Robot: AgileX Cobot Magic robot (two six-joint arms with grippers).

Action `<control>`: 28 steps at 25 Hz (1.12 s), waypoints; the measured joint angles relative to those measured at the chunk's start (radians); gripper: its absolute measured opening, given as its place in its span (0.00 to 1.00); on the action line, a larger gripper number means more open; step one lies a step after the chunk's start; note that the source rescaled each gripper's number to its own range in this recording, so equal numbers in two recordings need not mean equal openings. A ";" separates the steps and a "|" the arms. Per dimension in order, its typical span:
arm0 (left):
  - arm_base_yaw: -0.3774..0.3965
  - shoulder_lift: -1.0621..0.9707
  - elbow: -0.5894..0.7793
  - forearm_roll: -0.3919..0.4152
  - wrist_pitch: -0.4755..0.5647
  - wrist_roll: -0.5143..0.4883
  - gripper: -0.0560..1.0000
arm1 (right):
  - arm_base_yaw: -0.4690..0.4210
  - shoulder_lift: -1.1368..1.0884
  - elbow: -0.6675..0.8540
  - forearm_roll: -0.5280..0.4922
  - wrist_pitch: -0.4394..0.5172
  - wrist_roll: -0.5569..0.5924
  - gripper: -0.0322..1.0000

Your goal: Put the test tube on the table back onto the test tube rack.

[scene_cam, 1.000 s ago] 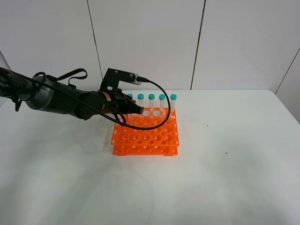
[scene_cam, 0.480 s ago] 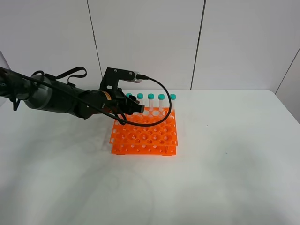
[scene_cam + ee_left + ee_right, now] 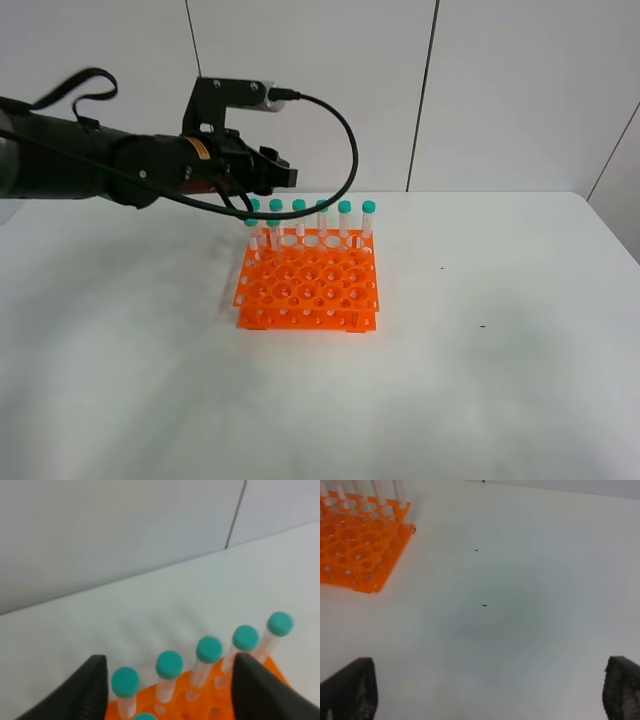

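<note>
Eight tubes stand in the rack, and we see none lying on the table. Six make the back row, at the 12 o'clock edge of the rack. Two more tubes, likely including the one we put back, stand just in front of that row at the 10 o'clock corner.

Our left gripper hangs above that corner, apart from the caps. Its fingers are spread and empty in the wrist view, with the caps showing between them.

Our right gripper is wide open over bare table, at 3 o'clock from the rack, and holds nothing.

We judge the placing step done. The next move only asks us to draw the left arm away without touching the caps.
</note>
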 joint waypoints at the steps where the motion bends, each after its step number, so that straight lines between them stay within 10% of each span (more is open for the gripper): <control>1: 0.000 -0.028 0.000 0.005 0.043 0.007 0.74 | 0.000 0.000 0.000 0.000 0.000 0.000 1.00; 5: 0.000 -0.098 -0.031 0.012 0.318 0.022 0.95 | 0.000 0.000 0.000 0.000 0.000 0.000 1.00; 14: 0.000 -0.058 -0.225 0.010 0.989 0.040 1.00 | 0.000 0.000 0.000 0.000 0.000 0.000 1.00; 28: 0.341 0.034 -0.317 -0.017 1.285 0.040 1.00 | 0.000 0.000 0.000 0.000 0.000 0.002 1.00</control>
